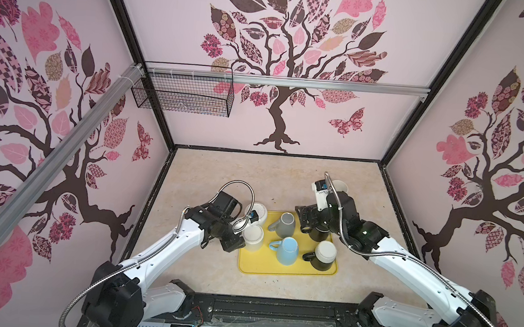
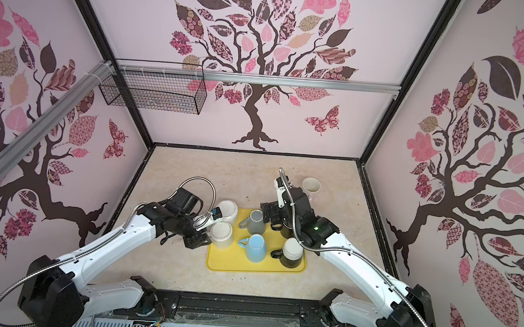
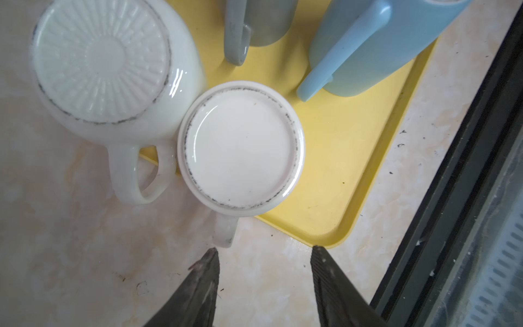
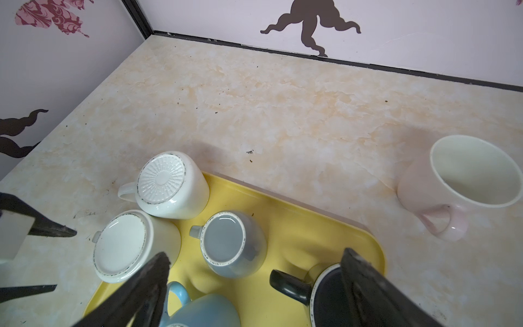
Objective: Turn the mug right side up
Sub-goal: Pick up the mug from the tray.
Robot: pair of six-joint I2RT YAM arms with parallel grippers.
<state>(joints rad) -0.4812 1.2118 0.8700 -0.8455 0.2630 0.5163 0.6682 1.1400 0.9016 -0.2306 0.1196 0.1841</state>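
While the left gripper (image 3: 264, 249) hangs with its jaws apart and nothing between them, the white mug (image 3: 240, 147) stands upside down just ahead of its fingertips, on the edge of the yellow tray (image 3: 353, 170). The mug's handle points back toward the gripper and ends just beside one fingertip (image 3: 210, 260); whether they touch I cannot tell. Beyond that mug and against it sits a ribbed mug (image 3: 102, 59), also upside down, at the tray's corner with its handle out over the table (image 4: 254, 99). Further ahead of the left gripper on the tray are a grey mug (image 4: 226, 240) and a blue mug (image 1: 288, 250), both base up. The right gripper (image 4: 256, 254) is spread wide and grasps nothing. A black mug (image 4: 325, 297) sits under it, base up, close by one finger, with its handle toward the gap between the jaws. Nearer the robot than that gripper stands a pale-based mug (image 1: 324, 255), black-sided and upside down. Beyond the right gripper, off the tray, a pink mug (image 4: 452, 184) stands upright on the table.
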